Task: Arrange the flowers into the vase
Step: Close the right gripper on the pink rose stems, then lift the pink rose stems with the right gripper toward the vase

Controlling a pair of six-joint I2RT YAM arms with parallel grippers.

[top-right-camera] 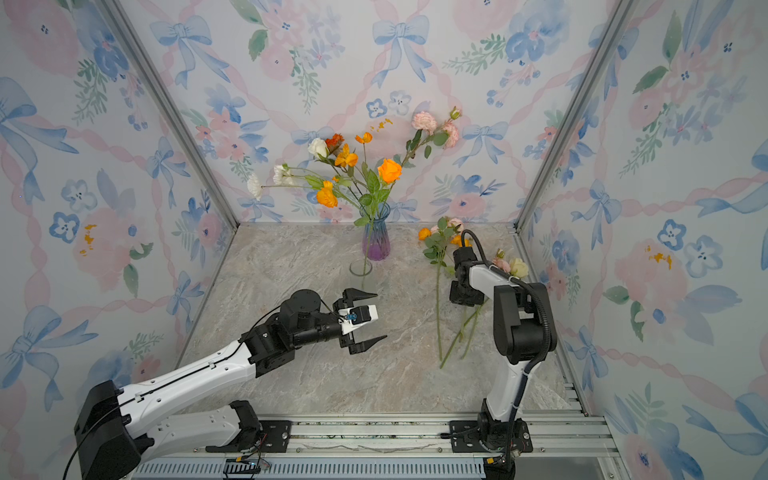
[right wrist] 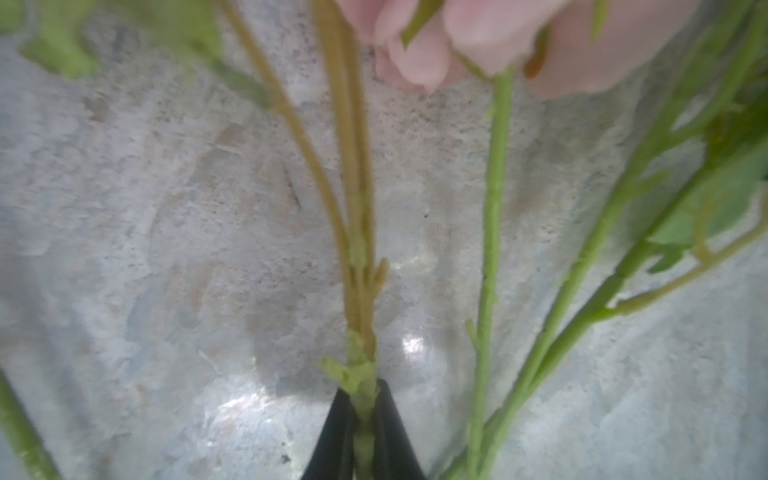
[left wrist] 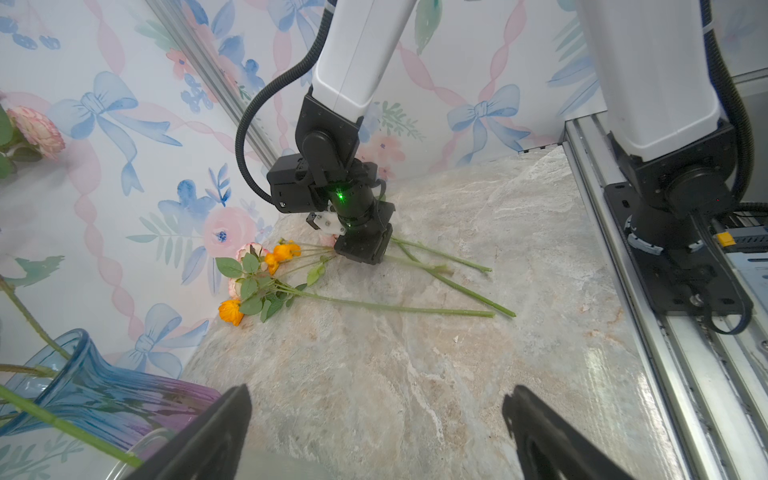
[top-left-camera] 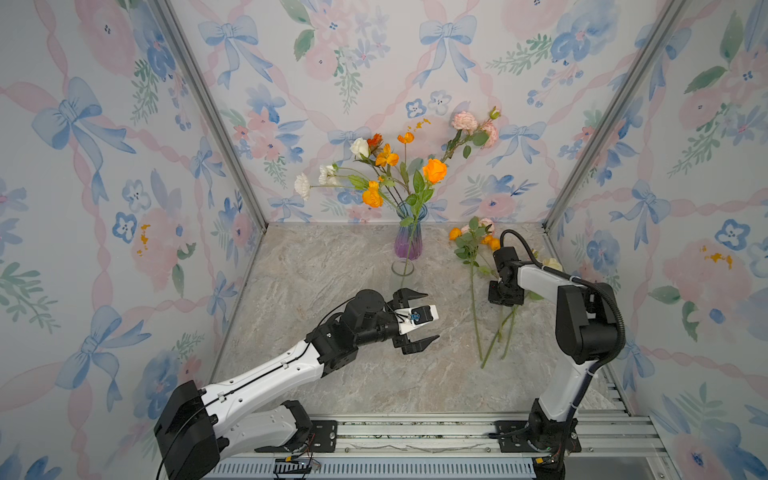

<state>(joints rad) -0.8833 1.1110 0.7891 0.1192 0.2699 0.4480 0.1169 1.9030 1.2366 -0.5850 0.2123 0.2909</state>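
While the right gripper (right wrist: 363, 440) sits low over the marble-patterned table (top-left-camera: 311, 291), its two black jaws stand pressed together on one yellowish-green stem (right wrist: 360, 324). The right wrist view shows this closely: the stem passes straight between the tips. Which bloom this stem carries, I cannot tell.

The stem is one of the loose flowers (top-left-camera: 471, 249). In both top views they lie on the table at the right side, near the back wall, with their blooms toward the wall and their cut ends toward the front rail. Among them are orange blooms, pink ones and a pale yellow one, with green leaves. In the right wrist view other green stems lie beside the held one, apart from the jaws, and a blurred pink bloom (right wrist: 519, 37) is near them.

The glass vase (top-left-camera: 409, 239), blue at the neck and purple below, stands upright at the back middle of the table, apart from the loose flowers. The arranged flowers (top-left-camera: 434, 170) fan out of it: orange, white and pink blooms on long stems.

The left gripper (top-left-camera: 432, 316) hangs over the table in front of the vase. Its jaws are spread wide and nothing is between them.
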